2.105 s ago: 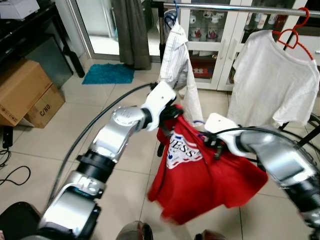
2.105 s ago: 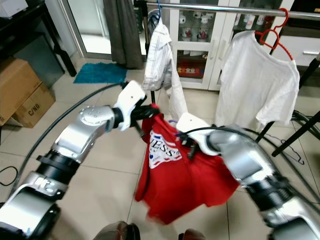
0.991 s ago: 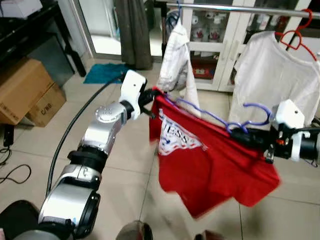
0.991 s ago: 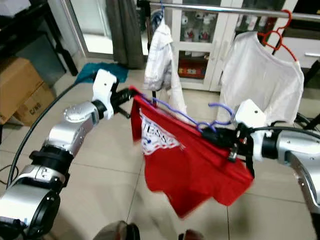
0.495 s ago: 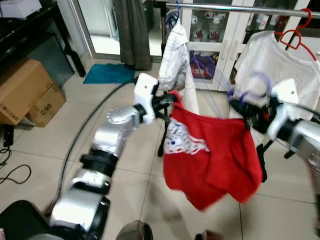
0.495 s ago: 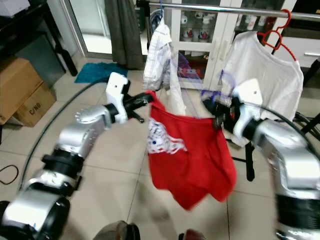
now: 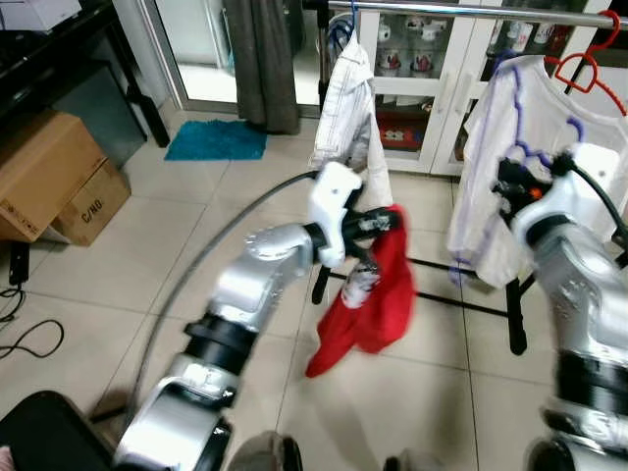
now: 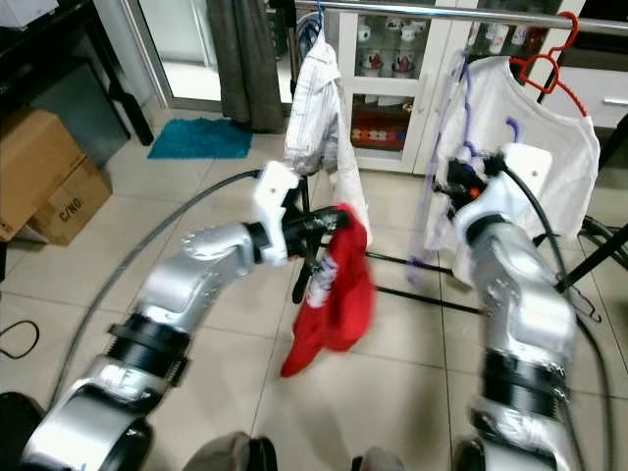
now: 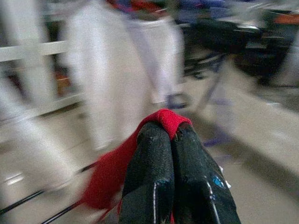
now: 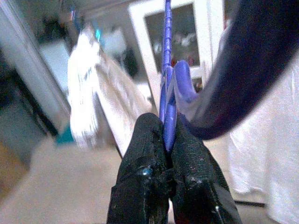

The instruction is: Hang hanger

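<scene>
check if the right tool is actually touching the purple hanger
Touching. In the right wrist view the right tool has its two black fingers pressed shut on the purple hanger, whose wire runs out from between them.

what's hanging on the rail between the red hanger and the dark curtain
A striped white shirt on a blue hanger, seen in both eye views between the curtain and the red hanger.

The left silver arm extended forward with the elbow bent, its white wrist housing raised to mid-frame. The left gripper (image 7: pixel 389 222) had its two long black fingers (image 9: pixel 156 168) pressed together, pinching a fold of red cloth (image 9: pixel 164 120). The right silver arm was raised steeply, forearm near vertical. The right gripper (image 7: pixel 508 183) was clamped, its fingers (image 10: pixel 145 154) closed on a thin purple plastic hanger (image 10: pixel 167 84).
</scene>
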